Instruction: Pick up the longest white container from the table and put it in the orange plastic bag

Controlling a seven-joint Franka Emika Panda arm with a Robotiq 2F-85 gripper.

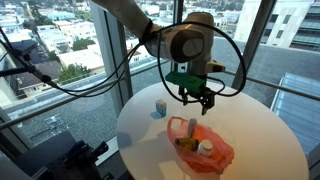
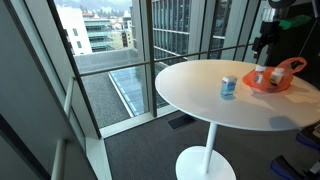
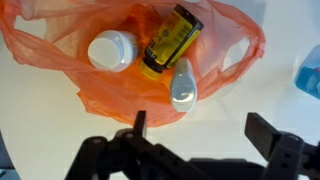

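Note:
The orange plastic bag (image 3: 60,50) lies open on the round white table (image 1: 260,140). Inside it lie a long white container (image 3: 183,85), a round white-capped container (image 3: 110,50) and a yellow and black bottle (image 3: 170,40). The bag also shows in both exterior views (image 1: 200,142) (image 2: 272,78). My gripper (image 3: 200,130) is open and empty, hovering well above the table over the bag. In an exterior view the gripper (image 1: 195,98) hangs above the bag.
A small blue and white container (image 1: 160,107) (image 2: 229,86) stands on the table apart from the bag; its edge shows at the right of the wrist view (image 3: 310,70). Large windows and railings surround the table.

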